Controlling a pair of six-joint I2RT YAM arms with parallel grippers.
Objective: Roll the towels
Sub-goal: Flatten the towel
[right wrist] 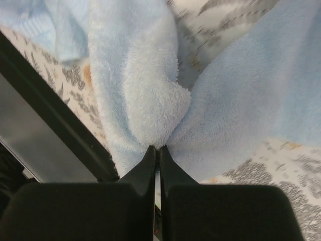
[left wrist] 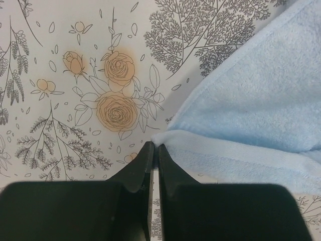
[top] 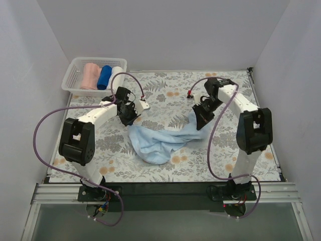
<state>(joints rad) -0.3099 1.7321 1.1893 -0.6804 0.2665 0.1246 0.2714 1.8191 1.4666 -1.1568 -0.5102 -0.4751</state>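
Nearest, the light sky-blue terry towel (top: 158,143) lies unrolled and crumpled on the floral-print tablecloth (top: 150,173), mid-table, sagging between the two arms. The left gripper (left wrist: 154,146) has its jaws together, tips right at the towel's hemmed corner down at cloth level. Cannot tell if any fabric is caught. The right gripper (right wrist: 156,148) is clamped on a bunched fold of the same towel, that side raised off the table.

Handling: soft, light and floppy, so it holds no shape. It needs to be spread flat before rolling. Best hold is the hem corners, since the stitched band is firmer. A mid-cloth pinch only bunches it, and the terry should grip the pads well.

Far left, a white plastic mesh basket (top: 98,59) holds a salmon-pink roll (top: 91,75), a dark royal-blue roll (top: 105,77) and a white roll (top: 116,75). The pink one looks done.
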